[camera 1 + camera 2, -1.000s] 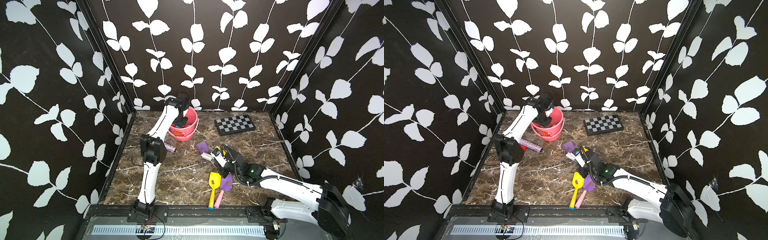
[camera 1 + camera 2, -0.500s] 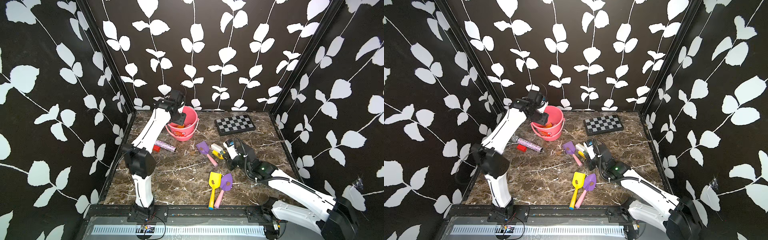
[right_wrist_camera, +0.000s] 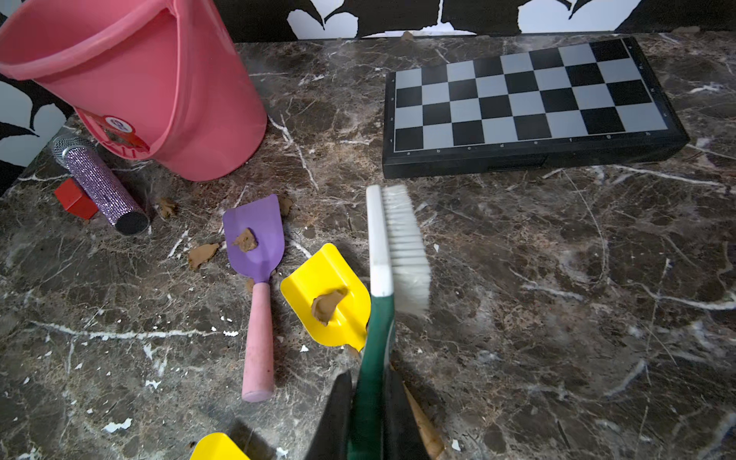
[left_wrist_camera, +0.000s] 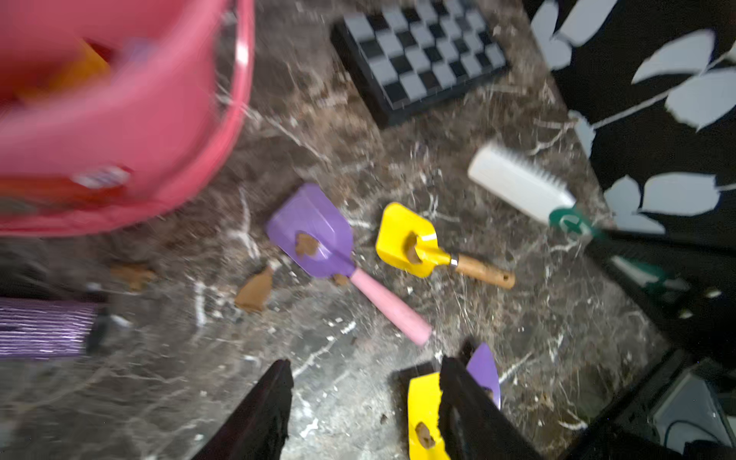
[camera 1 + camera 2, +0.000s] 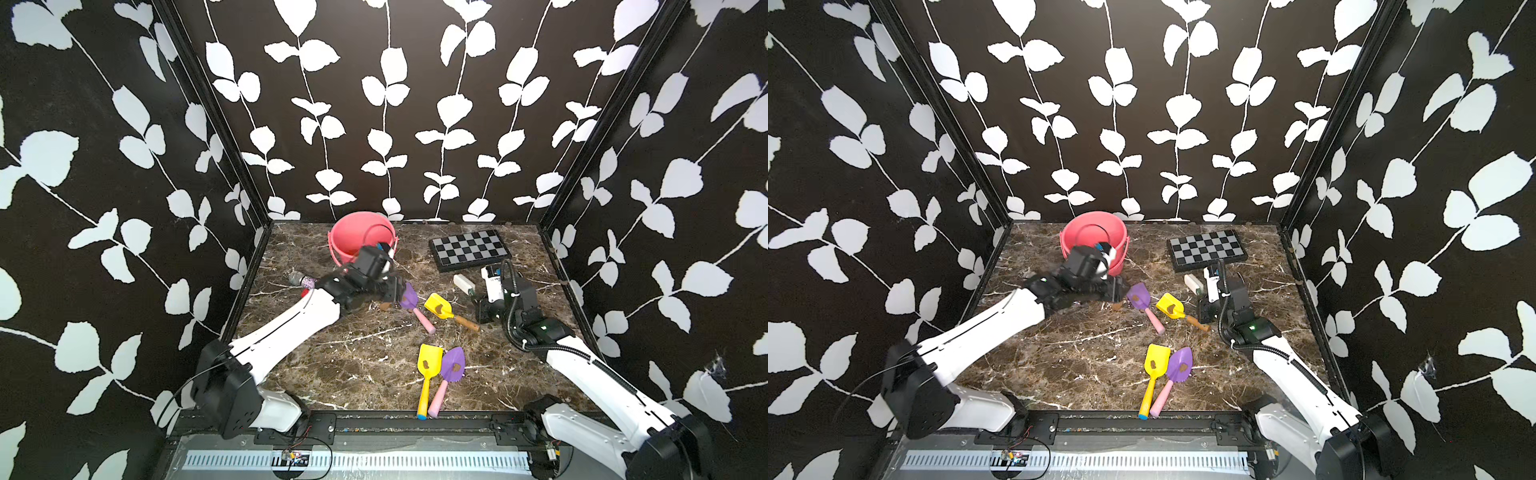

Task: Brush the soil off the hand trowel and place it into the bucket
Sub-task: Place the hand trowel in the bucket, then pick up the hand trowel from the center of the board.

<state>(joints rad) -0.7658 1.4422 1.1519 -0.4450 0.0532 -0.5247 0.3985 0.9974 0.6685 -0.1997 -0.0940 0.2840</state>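
Note:
The pink bucket point(image 5: 353, 232) stands at the back of the table, with something orange and blurred inside point(image 4: 79, 67). Just in front of it my left gripper point(image 5: 395, 291) hovers open and empty point(image 4: 366, 364), beside a purple trowel with a pink handle point(image 3: 255, 239). A yellow trowel with a wooden handle point(image 3: 326, 294) lies next to that one. Two more trowels, yellow point(image 5: 428, 363) and purple point(image 5: 453, 365), lie nearer the front. Each blade carries a lump of soil point(image 3: 245, 240). My right gripper point(image 3: 368, 382) is shut on the green handle of a white brush point(image 3: 398, 247), held just right of the yellow trowel.
A black chessboard point(image 5: 469, 249) lies at the back right. A glittery purple microphone point(image 3: 99, 185) and a red block point(image 3: 75, 199) sit left of the bucket. Loose soil lumps point(image 3: 202, 254) are scattered on the marble between the bucket and the trowels.
My left arm has come away from the bucket's mouth and down in front of it, its jaws opening. The right arm has moved toward the back right with the brush.

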